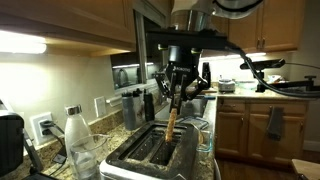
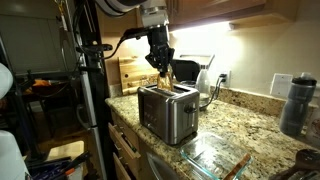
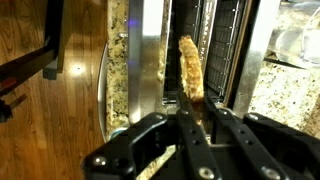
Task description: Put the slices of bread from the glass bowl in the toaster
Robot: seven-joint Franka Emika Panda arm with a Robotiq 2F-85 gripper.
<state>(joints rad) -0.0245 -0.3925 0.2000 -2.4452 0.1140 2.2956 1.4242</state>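
My gripper [image 3: 190,105] is shut on a tan slice of bread [image 3: 187,65] and holds it upright, edge down. The slice's lower end is at a dark slot of the silver toaster [image 3: 225,50]. In both exterior views the gripper [image 1: 176,98] [image 2: 162,66] hangs straight above the toaster [image 1: 150,152] [image 2: 165,115], with the slice [image 1: 171,124] [image 2: 168,78] reaching down to the toaster's top. The clear glass bowl [image 2: 212,160] lies on the counter in front of the toaster, with another brown slice [image 2: 238,166] at its side.
A tall bottle with a white top [image 1: 76,138] and a black appliance [image 1: 10,142] stand beside the toaster. A dark bottle [image 2: 292,104], a clear jug and a wooden block [image 2: 130,72] stand on the granite counter [image 2: 240,125]. Wood floor [image 3: 50,110] lies past the counter edge.
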